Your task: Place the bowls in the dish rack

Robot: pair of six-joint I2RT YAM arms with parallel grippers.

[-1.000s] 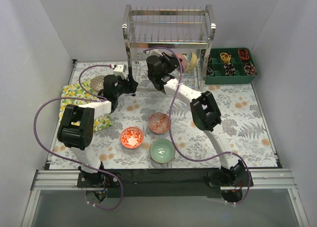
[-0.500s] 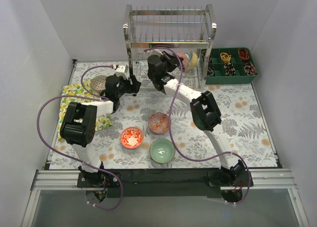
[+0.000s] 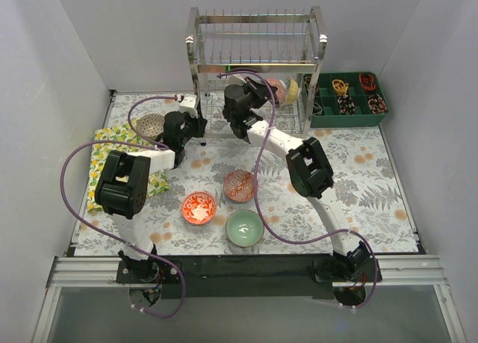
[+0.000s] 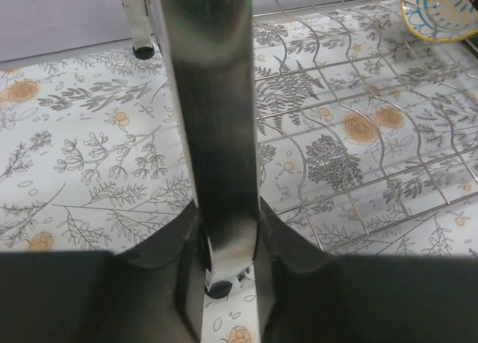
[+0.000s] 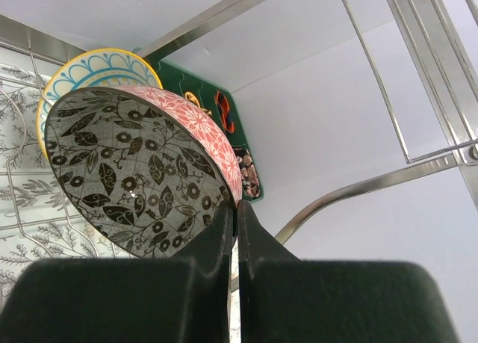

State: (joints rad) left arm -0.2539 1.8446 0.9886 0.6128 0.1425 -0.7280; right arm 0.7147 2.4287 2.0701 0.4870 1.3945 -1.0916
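The chrome dish rack (image 3: 258, 40) stands at the back of the table. My left gripper (image 3: 200, 128) is shut on its front left upright post (image 4: 216, 96), one finger (image 4: 160, 283) pressed on each side. My right gripper (image 5: 236, 212) is shut on the rim of a dark grey patterned bowl (image 5: 127, 178) with a pink outside. It holds that bowl on edge inside the rack's lower tier, beside the yellow-centred bowl (image 5: 97, 70). On the table are an orange-red bowl (image 3: 199, 208), a pink-red bowl (image 3: 240, 185), a pale green bowl (image 3: 244, 228) and a grey speckled bowl (image 3: 150, 124).
A green compartment tray (image 3: 347, 96) with small items sits right of the rack. A yellow leaf-print cloth (image 3: 112, 145) lies at the left under the speckled bowl. Purple cables loop over both arms. White walls enclose the table.
The left gripper's jaws have closed onto the rack's front left post. The right gripper has kept its grip on the bowl inside the rack, shifting only slightly.
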